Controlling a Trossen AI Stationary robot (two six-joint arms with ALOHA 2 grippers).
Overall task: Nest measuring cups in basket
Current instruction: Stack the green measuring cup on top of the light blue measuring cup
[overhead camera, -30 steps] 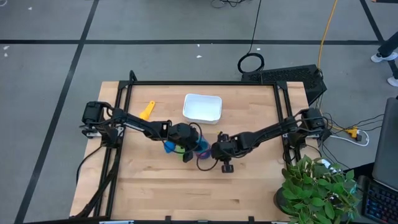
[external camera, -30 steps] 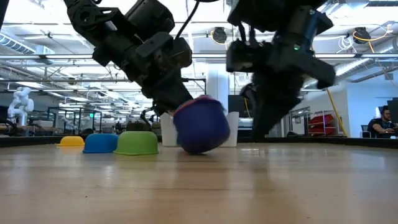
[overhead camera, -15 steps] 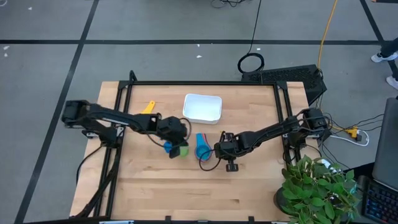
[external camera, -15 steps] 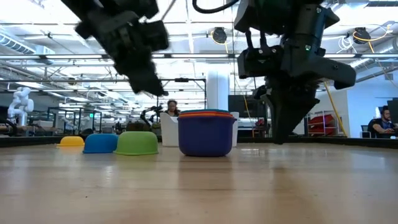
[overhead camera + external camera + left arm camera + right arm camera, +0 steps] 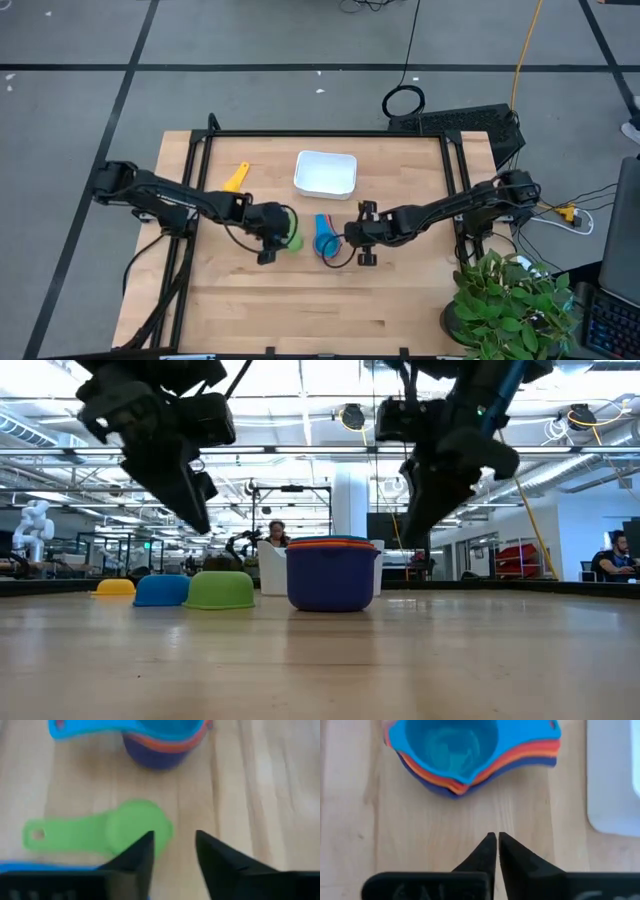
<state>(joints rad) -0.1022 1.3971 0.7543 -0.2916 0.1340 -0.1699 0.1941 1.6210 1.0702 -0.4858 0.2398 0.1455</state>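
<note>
A nested stack of cups (image 5: 325, 238) stands upright on the table, navy outermost, then orange and red, teal innermost (image 5: 451, 745). The green cup (image 5: 136, 826) lies bowl down to its left, with the blue cup (image 5: 162, 590) and the yellow cup (image 5: 235, 178) beyond it. The white basket (image 5: 325, 173) sits behind the stack. My left gripper (image 5: 172, 851) hovers open above the green cup (image 5: 220, 590) without touching it. My right gripper (image 5: 497, 845) is shut and raised just right of the stack (image 5: 332, 573).
The basket's rim (image 5: 615, 775) lies close beside the stack on its far side. A black frame (image 5: 330, 133) runs along the table's far edge and sides. A potted plant (image 5: 510, 300) stands at the near right corner. Bare wood lies toward the near edge.
The left gripper let go of the stack, which went from tilted to standing upright on the table. That gripper then drew back toward the table's left and rose over the green cup. The right gripper lifted beside the stack.
</note>
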